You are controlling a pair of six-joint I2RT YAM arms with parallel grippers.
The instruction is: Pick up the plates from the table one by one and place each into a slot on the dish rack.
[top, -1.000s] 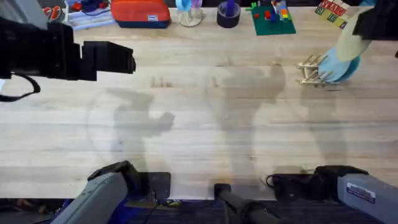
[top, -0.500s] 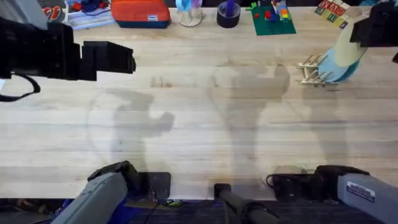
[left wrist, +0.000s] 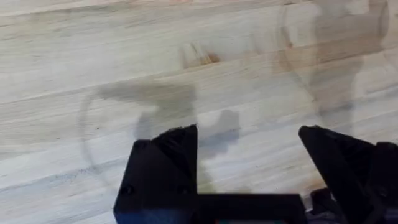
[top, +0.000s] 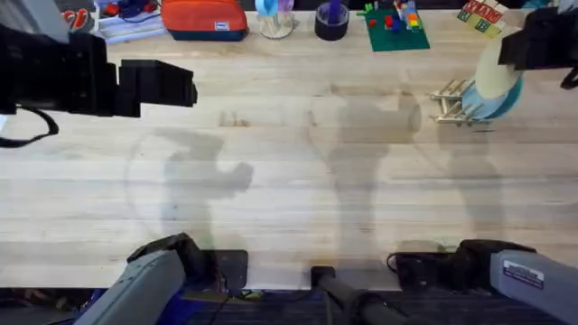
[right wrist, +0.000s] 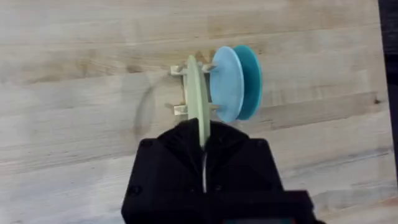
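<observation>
- Right gripper (right wrist: 203, 146) is seen clamped on the cream-yellow plate (right wrist: 197, 93), held on edge directly over the dish rack (right wrist: 180, 90); left gripper (left wrist: 249, 152) hangs with fingers spread wide above bare table (top: 289, 181), nothing between them
- Table is judged cleared of loose plates, as far as can be seen
- Dish rack, at the far right of the table, is loaded with two upright plates
- Pale blue plate (right wrist: 227, 84) and teal plate (right wrist: 250, 81) are slotted side by side
- Cream-yellow plate is judged the last one, not yet released into its slot
</observation>
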